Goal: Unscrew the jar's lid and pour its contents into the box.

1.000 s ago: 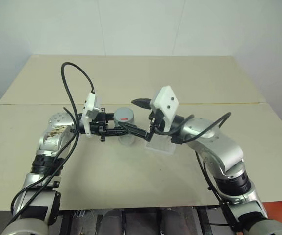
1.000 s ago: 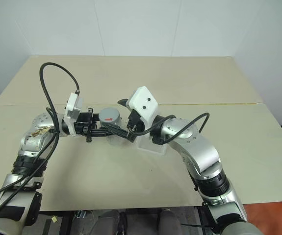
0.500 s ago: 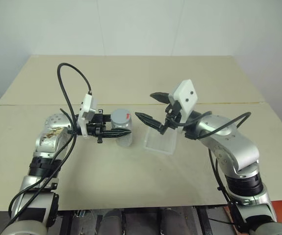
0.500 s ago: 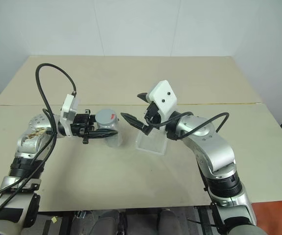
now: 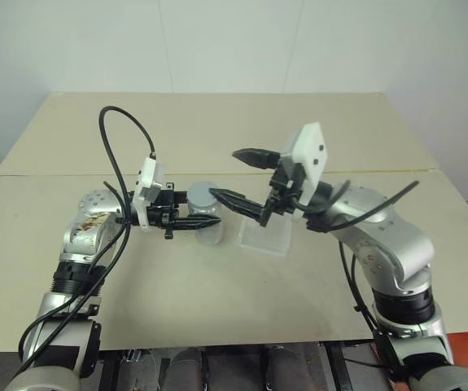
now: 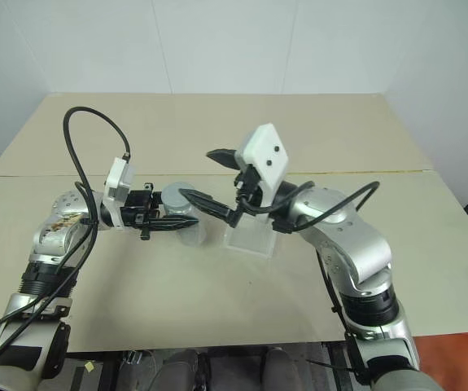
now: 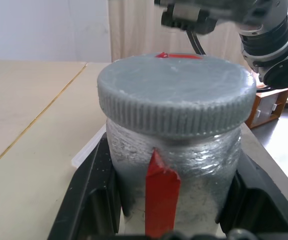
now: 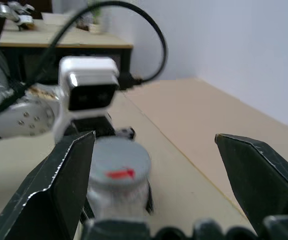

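The jar (image 5: 207, 231) is held upright above the table with its grey lid (image 5: 202, 194) on and a red mark (image 7: 161, 192) on its side. My left gripper (image 5: 210, 221) is shut on the jar's body, one black finger (image 7: 91, 190) on each side below the lid. My right gripper (image 5: 225, 173) is open wide, pointing at the jar from the right. Its lower finger (image 5: 238, 199) reaches toward the lid's edge and the upper one is well above it. The clear box (image 5: 268, 238) lies just right of the jar, under the right wrist. The contents are still inside the jar.
The beige table (image 5: 217, 301) has a seam (image 5: 71, 173) running across behind the arms. A black cable (image 5: 120, 130) loops up from the left wrist. The left wrist's white camera housing (image 8: 88, 82) sits just left of the jar.
The right gripper, down at the lid a second ago, drew back to the right and has now swung back toward the jar, higher up and still open. The left gripper and jar stayed put.
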